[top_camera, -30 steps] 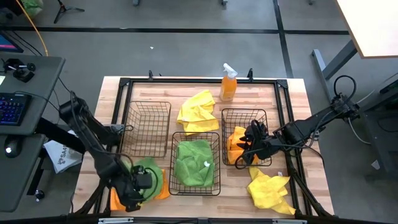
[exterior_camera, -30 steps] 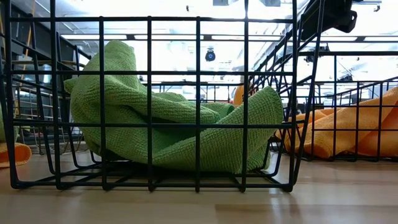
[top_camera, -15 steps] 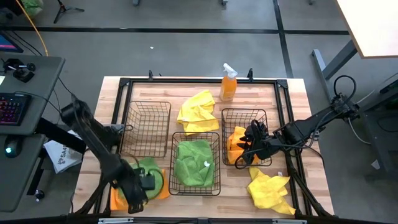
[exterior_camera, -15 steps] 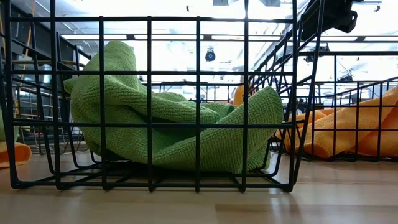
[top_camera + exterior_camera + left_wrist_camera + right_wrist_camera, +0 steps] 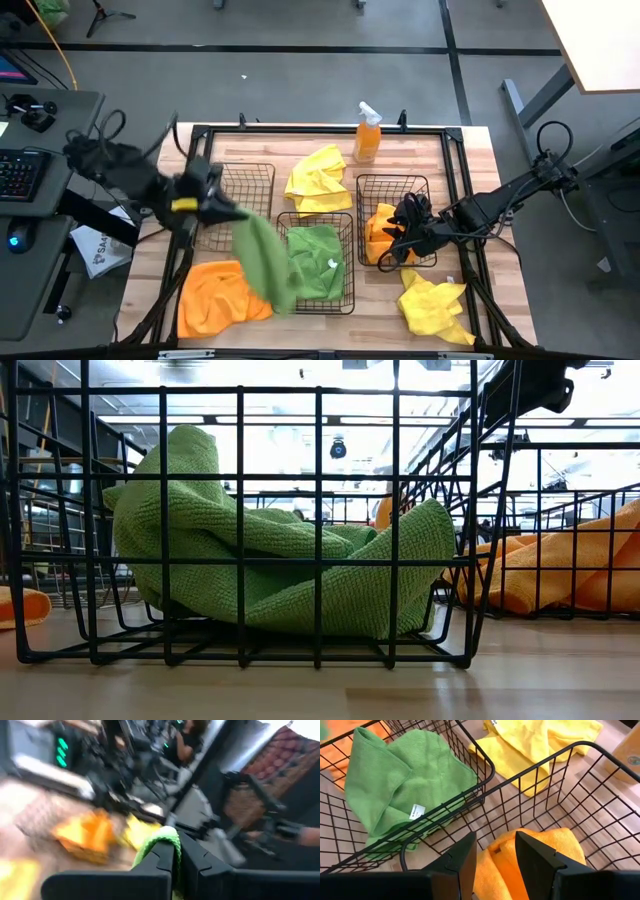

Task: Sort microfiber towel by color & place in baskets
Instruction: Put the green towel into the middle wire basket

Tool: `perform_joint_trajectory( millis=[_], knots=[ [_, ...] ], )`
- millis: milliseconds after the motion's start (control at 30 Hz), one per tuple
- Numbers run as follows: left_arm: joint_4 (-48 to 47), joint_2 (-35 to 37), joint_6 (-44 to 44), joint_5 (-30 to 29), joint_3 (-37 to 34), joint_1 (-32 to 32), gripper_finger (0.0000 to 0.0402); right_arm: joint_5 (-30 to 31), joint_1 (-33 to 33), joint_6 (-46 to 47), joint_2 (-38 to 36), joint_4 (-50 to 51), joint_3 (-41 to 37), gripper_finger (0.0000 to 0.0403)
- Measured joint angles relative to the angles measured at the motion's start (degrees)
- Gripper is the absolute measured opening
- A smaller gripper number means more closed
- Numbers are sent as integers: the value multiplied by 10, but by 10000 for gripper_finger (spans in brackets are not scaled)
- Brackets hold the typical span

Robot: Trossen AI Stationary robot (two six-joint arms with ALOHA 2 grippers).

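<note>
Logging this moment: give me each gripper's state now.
Left gripper: shut on the green towel, lifted.
Right gripper: open, empty, over the orange towel in the right basket.

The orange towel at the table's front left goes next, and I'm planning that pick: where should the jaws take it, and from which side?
Take the orange towel at a raised fold near its middle, coming straight down. It lies spread and rumpled on the table, clear of the baskets, so from above nothing blocks it.
</note>
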State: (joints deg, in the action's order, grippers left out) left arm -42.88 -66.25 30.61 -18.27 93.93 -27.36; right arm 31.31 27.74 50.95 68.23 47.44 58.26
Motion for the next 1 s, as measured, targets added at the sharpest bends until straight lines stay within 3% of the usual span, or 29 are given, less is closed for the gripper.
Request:
perform_joint_trajectory(
  millis=[133, 267, 500, 700, 867, 933, 1000],
  knots=[
    [18, -54, -110, 42, 23, 56, 0, 0, 0, 0, 0, 0, 0, 129],
    [31, -112, -149, 98, 22, 76, 0, 0, 0, 0, 0, 0, 0, 129],
    [42, -186, -128, 170, -21, 65, 0, 0, 0, 2, 0, 0, 0, 129],
    [171, -211, -103, 317, -65, 56, 0, 2, 0, 0, 0, 1, 0, 129],
    [169, -209, -64, 408, -66, 67, 0, 2, 0, -9, 0, 4, 0, 129],
    [155, -207, -58, 403, -66, 67, 0, 3, 0, -11, 0, 5, 0, 129],
    [127, -207, -75, 348, -66, 66, 0, 3, 0, -15, 0, 6, 0, 129]
  ],
)
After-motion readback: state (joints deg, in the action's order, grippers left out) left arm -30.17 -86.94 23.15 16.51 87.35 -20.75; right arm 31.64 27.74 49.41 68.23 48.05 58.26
